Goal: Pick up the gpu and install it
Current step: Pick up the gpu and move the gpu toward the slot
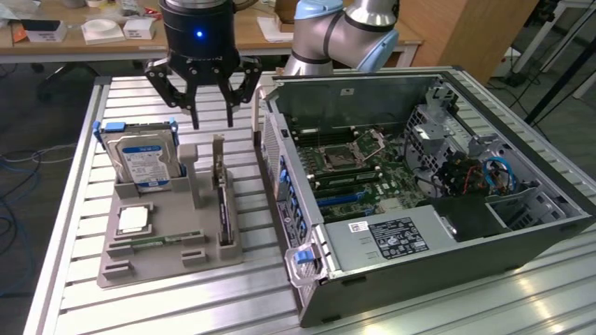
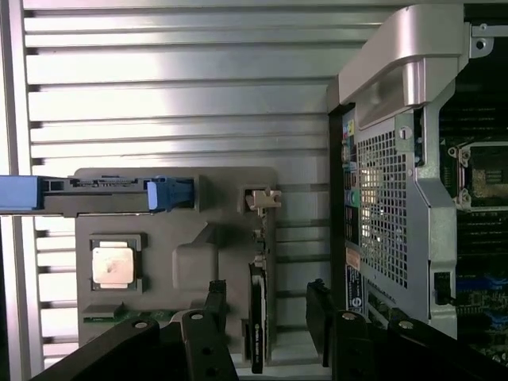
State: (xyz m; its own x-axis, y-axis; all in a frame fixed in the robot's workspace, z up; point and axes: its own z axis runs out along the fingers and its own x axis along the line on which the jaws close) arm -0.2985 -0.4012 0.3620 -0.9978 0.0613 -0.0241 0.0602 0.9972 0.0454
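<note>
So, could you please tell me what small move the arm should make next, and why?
Probably lower the pincer straight down, keeping it open. It hangs open above the grey holder, and in the wrist view the gpu, standing on edge in its slot, lies between the two fingers, so only the height seems left to close.

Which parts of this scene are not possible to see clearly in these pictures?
Exterior view: the gpu stands edge-on in the grey holder, which hides its lower edge.
Exterior view: the print on the hard drive label is too small to read.
Wrist view: the picture's edge cuts off the hard drive.
</note>
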